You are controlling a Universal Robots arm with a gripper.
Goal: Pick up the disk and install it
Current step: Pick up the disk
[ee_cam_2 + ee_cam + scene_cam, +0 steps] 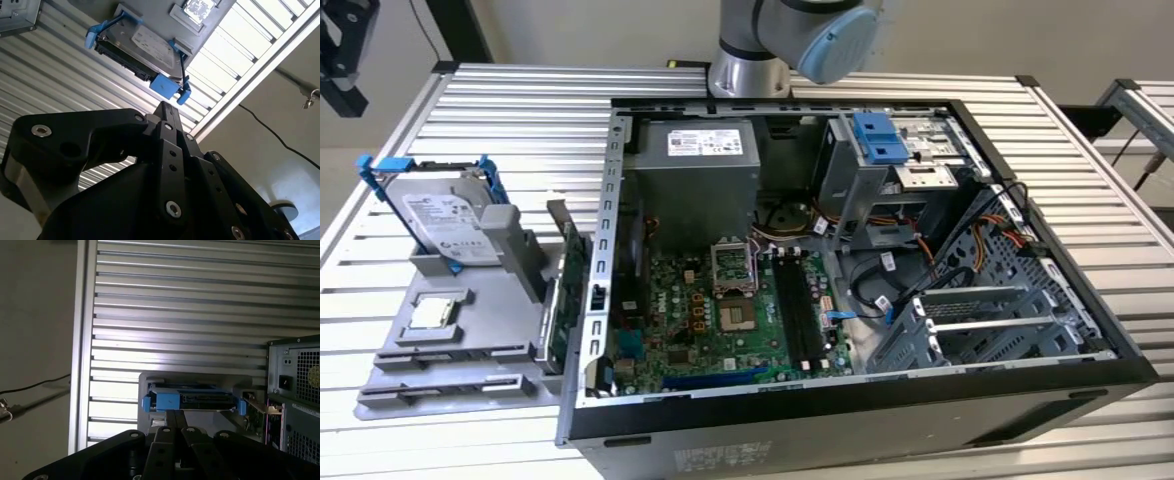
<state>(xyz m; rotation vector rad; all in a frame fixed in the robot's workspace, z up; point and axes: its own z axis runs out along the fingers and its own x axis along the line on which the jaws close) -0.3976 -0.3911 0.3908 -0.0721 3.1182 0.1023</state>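
A slatted metal table (494, 100) carries an open computer case (854, 300). Off the case's side wall, on the exterior view's left, lies a grey tray (467, 370). The disk (447, 215) stands tilted in the tray's far end, label facing up and outward, its blue frame showing at both upper corners. It is not installed and sits outside the case. Closer to the camera on the same tray lies a chip (434, 312), flat. Between the tray and the case wall a green card (570, 290) stands on edge. Behind the case's far wall the arm (774, 40) rises.

In both wrist views the gripper (169, 106) (173, 412) is drawn together and holds nothing. It points toward the disk (150, 45) (205, 399) without touching it. In the first wrist view the case's rear panel (295, 370) stands just beside the tray.
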